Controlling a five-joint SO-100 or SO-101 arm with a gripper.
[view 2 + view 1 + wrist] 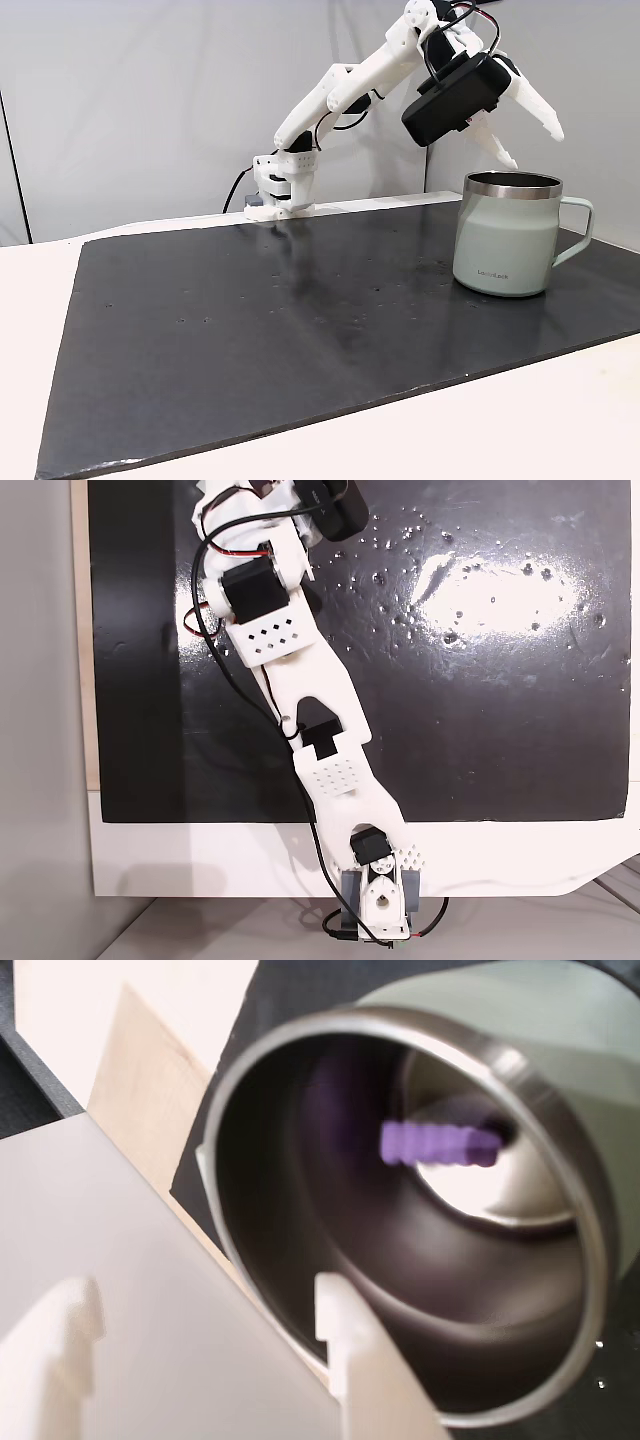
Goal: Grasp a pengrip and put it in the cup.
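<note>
The cup (505, 240), a pale green steel mug with a handle on its right, stands at the right end of the black mat (300, 320) in a fixed view. My gripper (525, 135) hangs just above its rim, open, with nothing between its white fingers (540, 108). In the wrist view I look at a slant into the cup (330, 1260). The purple ribbed pengrip (440, 1143) is inside it near the shiny bottom, slightly blurred. A white finger (350, 1360) crosses the lower left of that view.
Shiny water droplets (450, 600) speckle the black mat (480, 730) in the view from above. The arm's base (380, 900) sits at the mat's edge on the white table. Wide bare mat lies left of the cup (250, 300).
</note>
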